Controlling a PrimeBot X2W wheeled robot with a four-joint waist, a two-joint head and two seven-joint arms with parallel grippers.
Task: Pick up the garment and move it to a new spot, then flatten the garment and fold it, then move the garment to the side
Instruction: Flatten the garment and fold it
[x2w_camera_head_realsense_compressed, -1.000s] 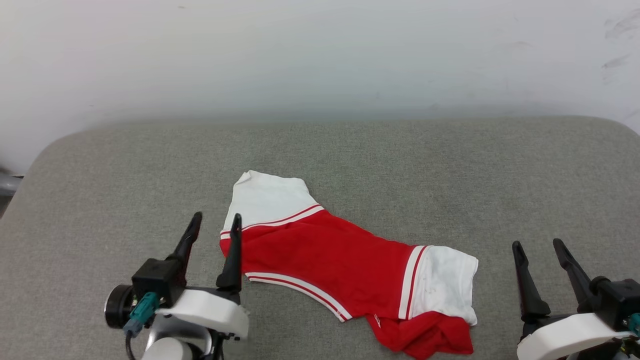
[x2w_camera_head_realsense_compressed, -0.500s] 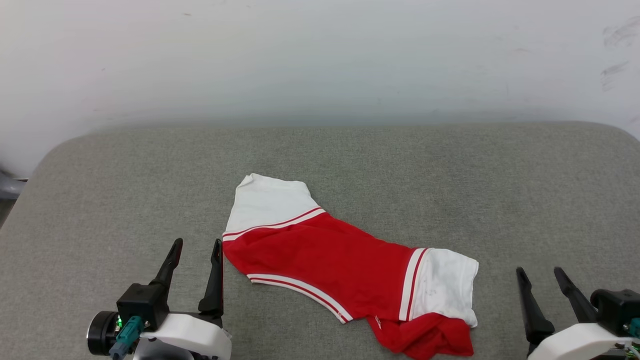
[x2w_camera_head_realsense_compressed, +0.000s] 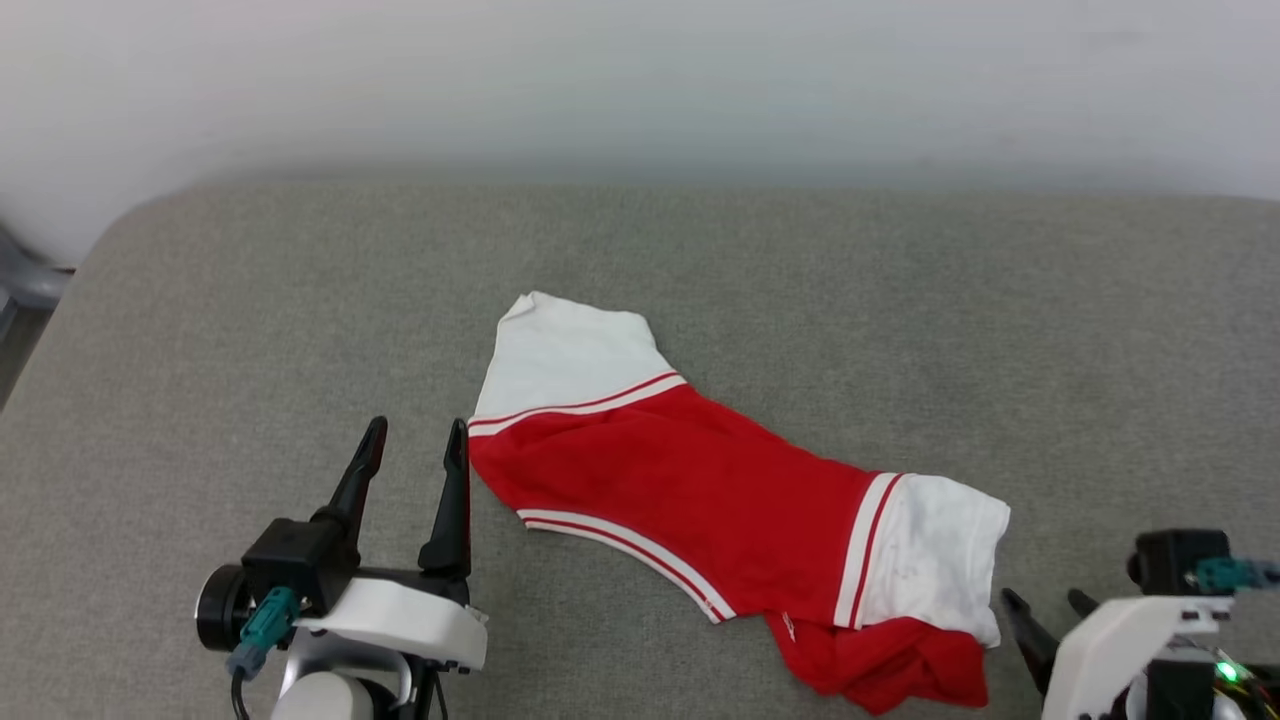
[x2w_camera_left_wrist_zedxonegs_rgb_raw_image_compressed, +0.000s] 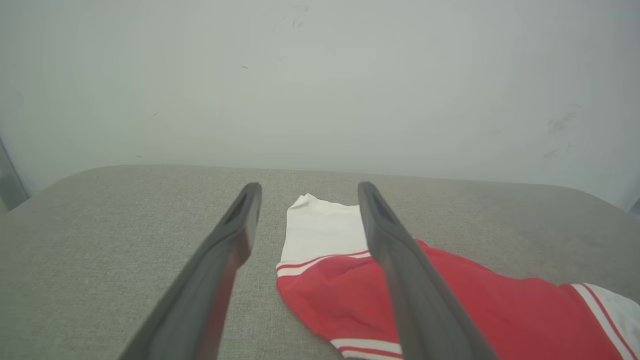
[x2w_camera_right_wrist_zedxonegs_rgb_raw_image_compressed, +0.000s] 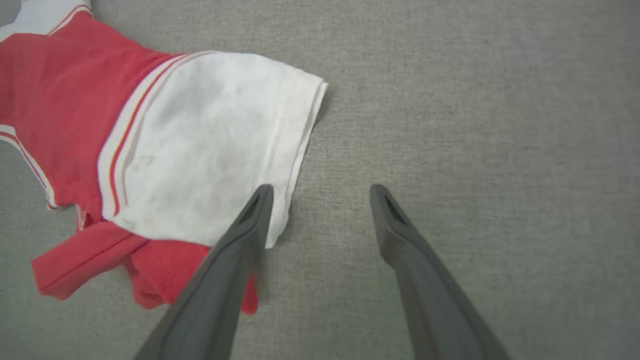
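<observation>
We see the garment, a soft red jersey with white sleeves and striped trim. It lies rumpled from centre toward 5 o'clock on a grey woven cushion with rounded corners. A pale wall stands at 12 o'clock. Our left gripper, at 8 o'clock, is spread and empty beside the shirt's edge. Our right gripper, at 4 o'clock, is parted and empty by a white sleeve.

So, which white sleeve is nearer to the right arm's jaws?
The sleeve with crumpled red cloth beside it; the other sleeve lies farther left.
</observation>
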